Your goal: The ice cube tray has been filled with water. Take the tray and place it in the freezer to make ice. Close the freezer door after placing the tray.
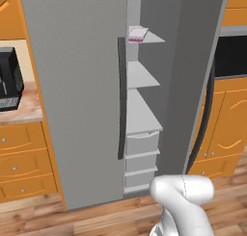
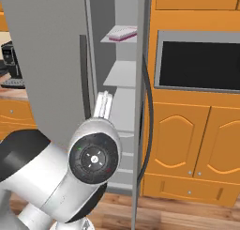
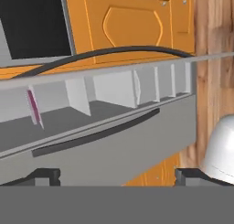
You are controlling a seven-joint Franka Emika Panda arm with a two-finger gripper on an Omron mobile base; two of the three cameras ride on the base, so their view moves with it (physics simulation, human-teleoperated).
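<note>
We see the ice cube tray [image 1: 137, 34] lying flat on an upper shelf [image 1: 144, 37] inside the freezer [image 1: 72, 85], so what remains, we judge, is shutting the freezer door [image 1: 198, 81], which stands wide. Our gripper [image 3: 117, 175] is spread apart and holds nothing. To close well, we should push flat against the door's outer face near its curved handle [image 2: 149, 126] and follow the swing until it seats. The hand view, rolled sideways, shows the shelves edge-on; the left base view adds the coffee machine [image 1: 9, 78] on the worktop [image 1: 21, 110].

Glossy white arm [image 2: 51, 177], round dark joint cap [image 2: 93, 159].
</note>
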